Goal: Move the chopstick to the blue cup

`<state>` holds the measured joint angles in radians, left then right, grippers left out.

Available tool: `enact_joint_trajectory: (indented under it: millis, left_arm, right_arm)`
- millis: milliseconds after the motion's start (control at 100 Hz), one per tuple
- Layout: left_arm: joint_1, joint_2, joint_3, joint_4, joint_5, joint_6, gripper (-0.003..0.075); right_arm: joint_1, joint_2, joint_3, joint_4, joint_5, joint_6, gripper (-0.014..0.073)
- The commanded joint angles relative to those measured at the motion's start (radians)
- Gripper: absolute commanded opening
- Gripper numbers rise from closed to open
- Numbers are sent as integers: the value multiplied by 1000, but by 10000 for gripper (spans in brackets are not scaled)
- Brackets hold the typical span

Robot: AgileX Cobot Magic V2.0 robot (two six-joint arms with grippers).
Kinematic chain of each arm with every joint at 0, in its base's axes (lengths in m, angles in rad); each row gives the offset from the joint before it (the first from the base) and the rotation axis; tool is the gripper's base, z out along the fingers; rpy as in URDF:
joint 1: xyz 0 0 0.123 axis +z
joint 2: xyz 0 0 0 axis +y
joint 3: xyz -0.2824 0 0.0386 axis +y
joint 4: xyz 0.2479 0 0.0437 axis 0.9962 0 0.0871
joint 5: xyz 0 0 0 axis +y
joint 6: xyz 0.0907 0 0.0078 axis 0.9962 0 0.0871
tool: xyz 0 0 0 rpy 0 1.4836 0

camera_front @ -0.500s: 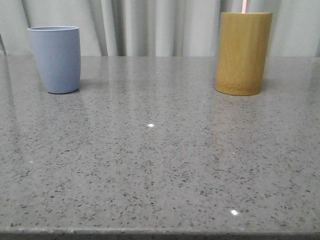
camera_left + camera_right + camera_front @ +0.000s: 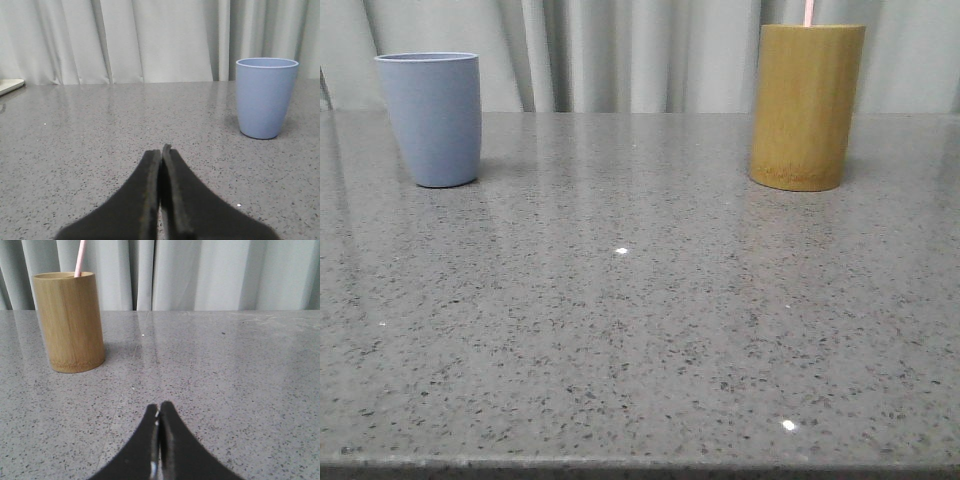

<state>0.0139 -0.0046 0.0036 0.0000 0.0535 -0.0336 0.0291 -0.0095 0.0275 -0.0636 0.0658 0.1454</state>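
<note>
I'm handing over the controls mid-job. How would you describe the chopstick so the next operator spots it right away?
On the speckled grey table, look to the far right for the tall tan bamboo cylinder. The chopstick stands inside it, its top poking above the rim. It is a thin pale pink stick, far narrower than the cylinder or the blue cup.

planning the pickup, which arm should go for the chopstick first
Probably the right. The chopstick stands in the bamboo holder on the robot's right side, ahead of the right gripper. The left gripper faces the blue cup. Both grippers are shut and empty.
</note>
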Motion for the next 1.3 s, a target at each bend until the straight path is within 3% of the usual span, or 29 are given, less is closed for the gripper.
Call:
enact_joint_trajectory:
  millis: [0, 310, 620, 980, 1120, 1200, 1290]
  left_arm:
    - [3, -34, 8, -10, -100, -2, -19]
    - [3, -34, -15, -68, -149, -15, -19]
    - [3, 95, -351, -68, 145, -15, -19]
    - [3, 430, -674, -68, 223, -13, -18]
    - [3, 543, -753, -68, 224, -5, -15]
    - [3, 593, -787, -68, 226, -5, 10]
    - [3, 635, -815, -68, 226, -5, 92]
  right_arm:
    - [-4, -22, 1, 1, -72, -8, -62]
    - [-4, -21, -17, 21, -175, 2, -62]
    - [-4, 93, -305, 42, 213, 2, -61]
    - [-4, 409, -622, 41, 311, 1, -49]
    - [-4, 543, -736, 41, 338, 1, 55]
    - [-4, 603, -787, 41, 339, 1, 184]
    - [-4, 656, -828, 41, 339, 1, 336]
